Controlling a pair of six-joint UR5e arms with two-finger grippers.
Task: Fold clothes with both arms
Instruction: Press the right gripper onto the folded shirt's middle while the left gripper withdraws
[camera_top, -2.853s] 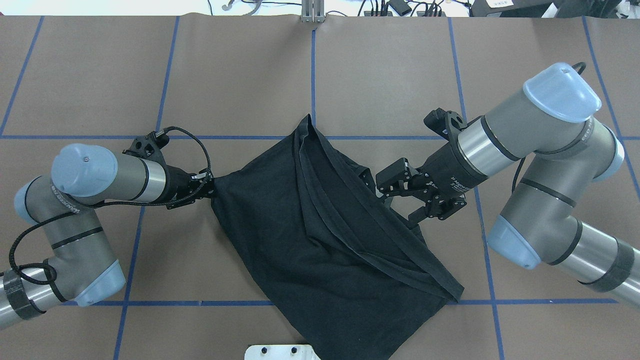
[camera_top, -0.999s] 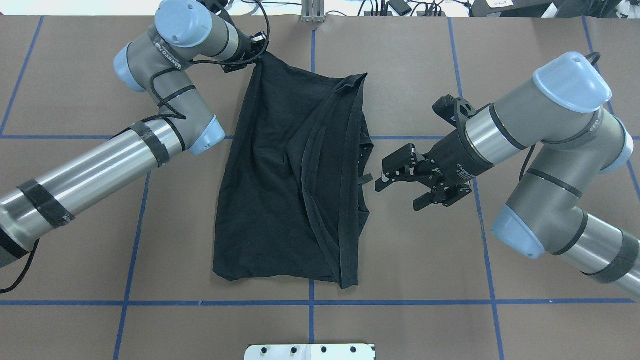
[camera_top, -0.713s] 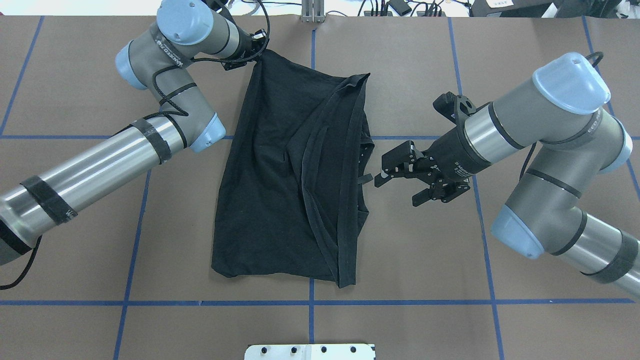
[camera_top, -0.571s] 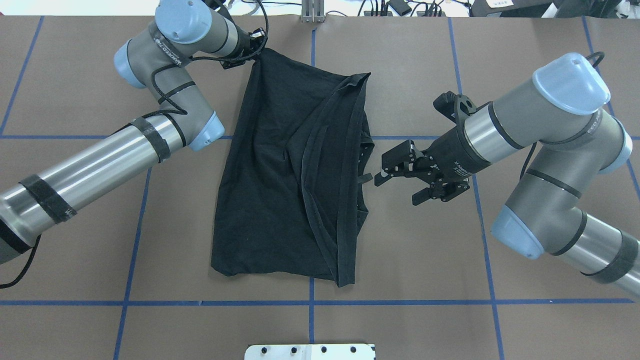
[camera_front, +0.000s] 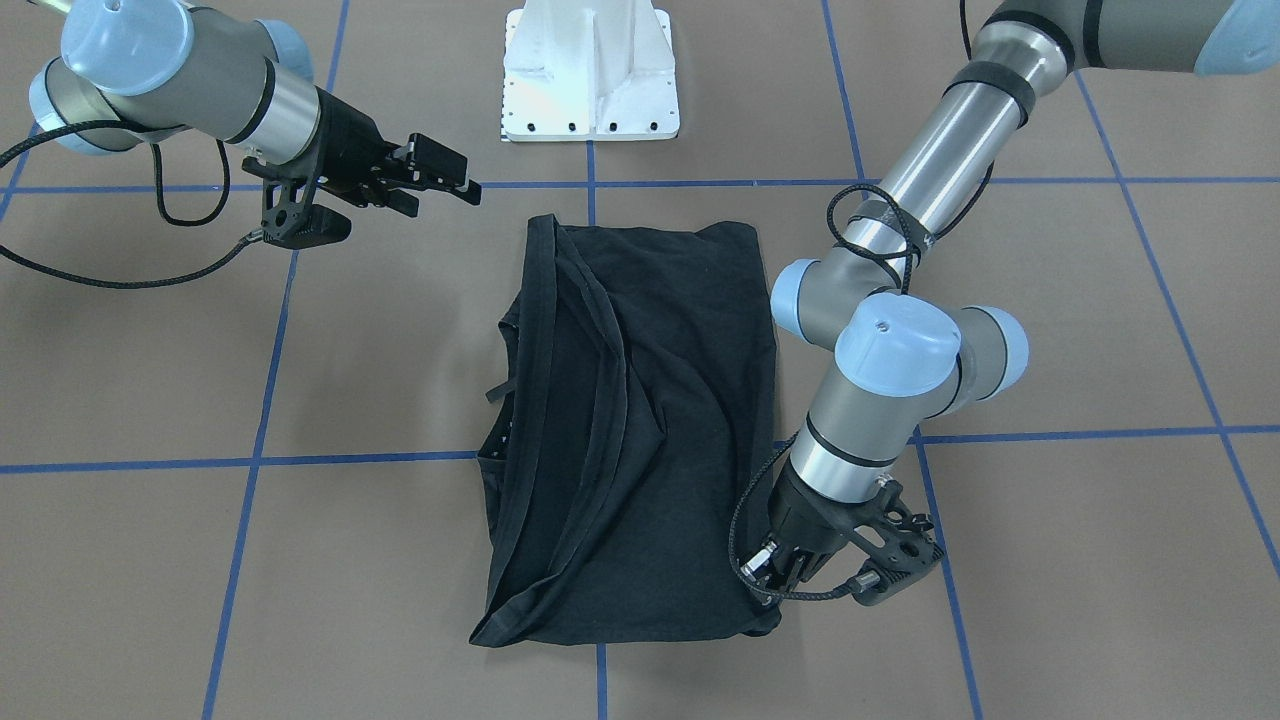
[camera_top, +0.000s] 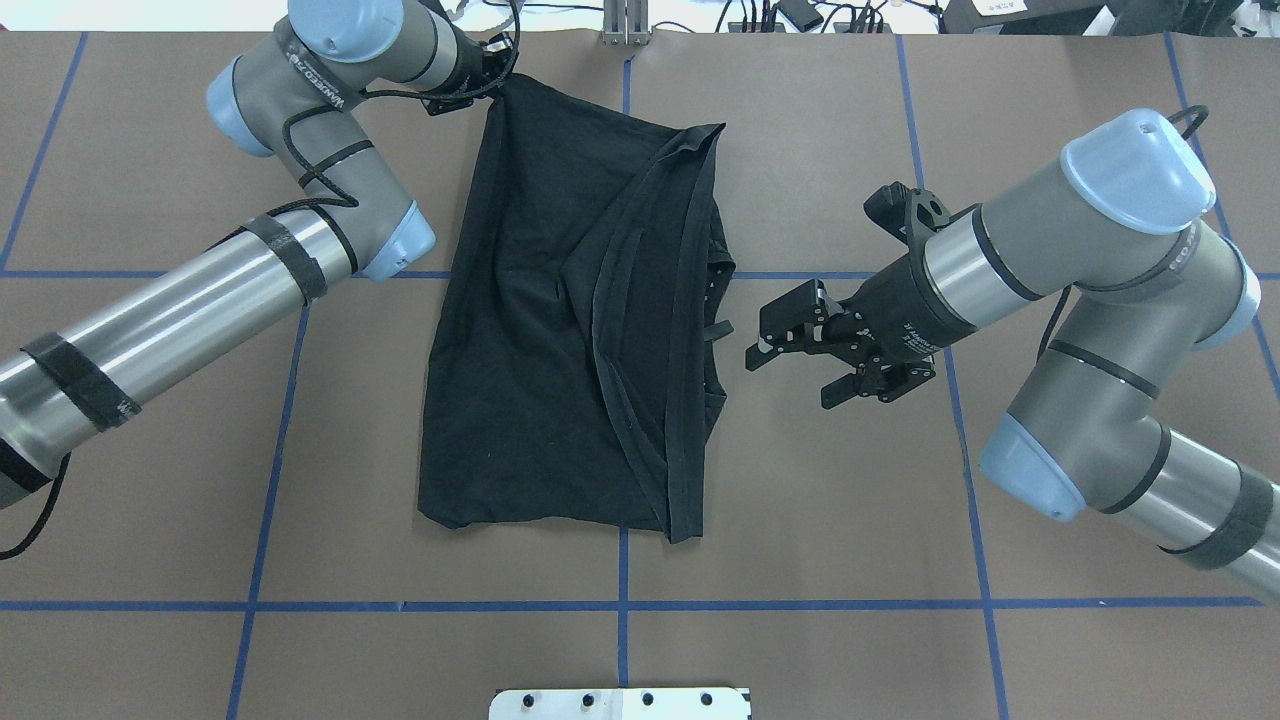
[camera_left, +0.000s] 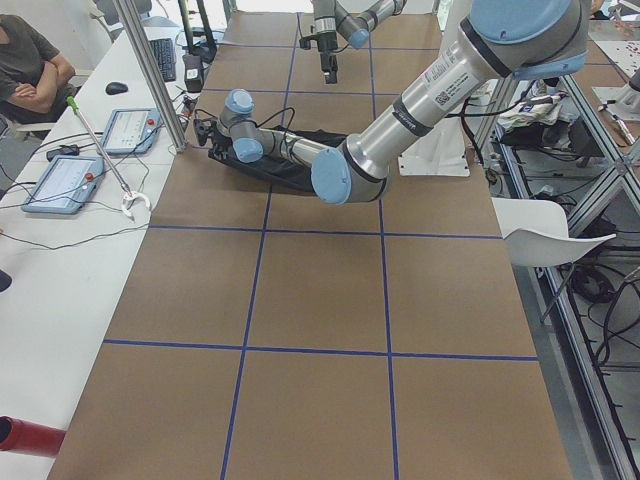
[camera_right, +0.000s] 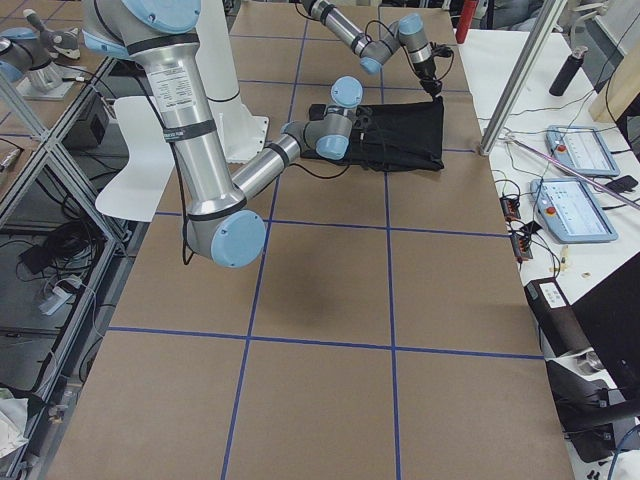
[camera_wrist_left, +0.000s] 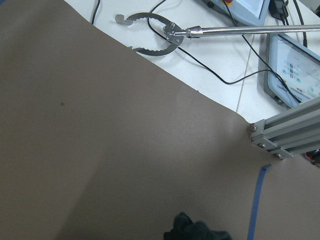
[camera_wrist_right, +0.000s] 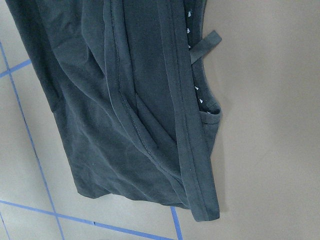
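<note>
The black T-shirt (camera_top: 560, 330) lies bunched in a long, loosely folded shape in the middle of the table, hems and seams showing and the chest graphic hidden. It also shows in the front view (camera_front: 640, 420) and the right wrist view (camera_wrist_right: 130, 100). My left gripper (camera_top: 498, 82) is shut on the shirt's far left corner, low over the table; in the front view it (camera_front: 768, 598) is at the lower right. My right gripper (camera_top: 790, 375) is open and empty, just right of the shirt's right edge, apart from it.
The white base plate (camera_top: 620, 703) sits at the near edge. An aluminium post (camera_top: 625, 20) stands at the far edge, with a grabber tool (camera_wrist_left: 165, 32) and control tablets (camera_left: 70, 180) on the white bench beyond. A person (camera_left: 25, 60) sits there.
My left gripper has swung from the middle left to the far left, dragging the shirt away from the base into a long shape, and lately a little further left. The right gripper has stayed open.
</note>
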